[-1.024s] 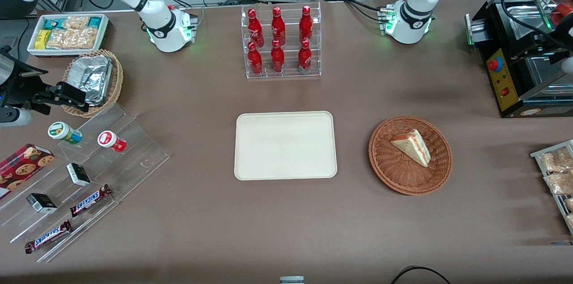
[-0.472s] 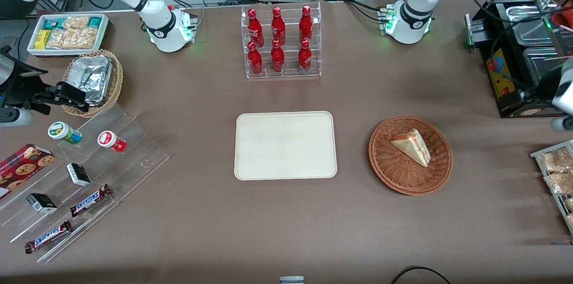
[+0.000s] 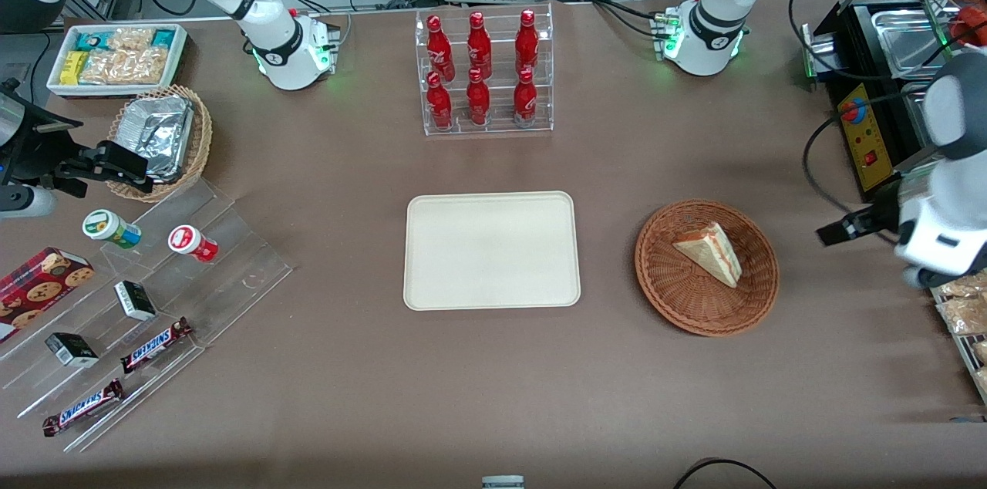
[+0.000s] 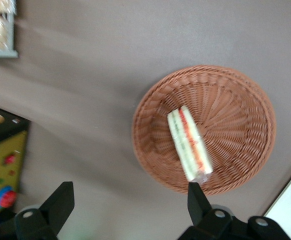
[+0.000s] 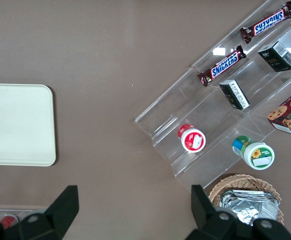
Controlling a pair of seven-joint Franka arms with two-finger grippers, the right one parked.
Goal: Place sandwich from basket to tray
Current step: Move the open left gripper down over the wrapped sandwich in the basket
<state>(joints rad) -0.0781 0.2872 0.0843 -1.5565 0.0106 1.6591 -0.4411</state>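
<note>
Gripper (image 4: 128, 200) of the left arm hangs above the table with fingers spread wide, holding nothing, near the basket (image 3: 678, 304) toward the working arm's end. Sandwich (image 3: 710, 252) lies in the basket, beside the tray (image 3: 491, 251).

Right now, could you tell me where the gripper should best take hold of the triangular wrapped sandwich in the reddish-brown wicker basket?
Probably from above, closing across the two flat bread faces of the triangular wrapped sandwich mid-length. It stands on edge in the reddish-brown wicker basket, filling stripes upward. The open gripper hovers beside the basket toward the working arm's end.
</note>
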